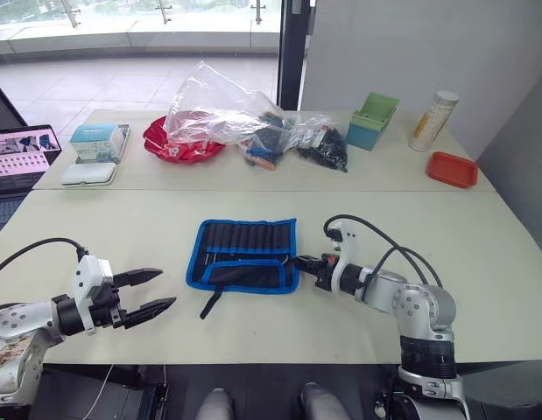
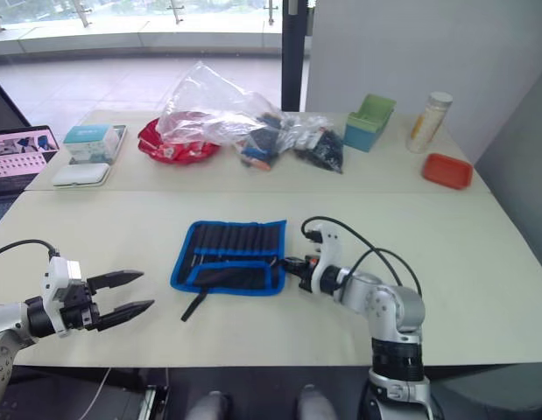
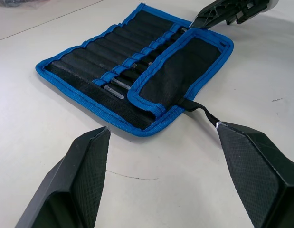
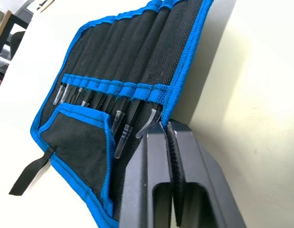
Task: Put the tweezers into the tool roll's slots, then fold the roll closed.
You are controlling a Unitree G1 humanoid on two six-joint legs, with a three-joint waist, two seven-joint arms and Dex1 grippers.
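Roll's sitting flat on the desk (image 1: pixel 95 219), dead centre: the tool roll (image 1: pixel 244 254) is open with its lower flap folded up, strap (image 1: pixel 211 302) trailing off at 7 o'clock. Tweezers (image 4: pixel 119 126) are tucked in the slots (image 4: pixel 113 90), clear tips poking out. Right gripper (image 1: pixel 299 262) is at the roll's 3 o'clock edge, fingers pressed together, maybe pinching the blue edging, hard to tell. Left gripper (image 1: pixel 146 294) hovers over at 9 o'clock, fingers spread wide, holding nothing.
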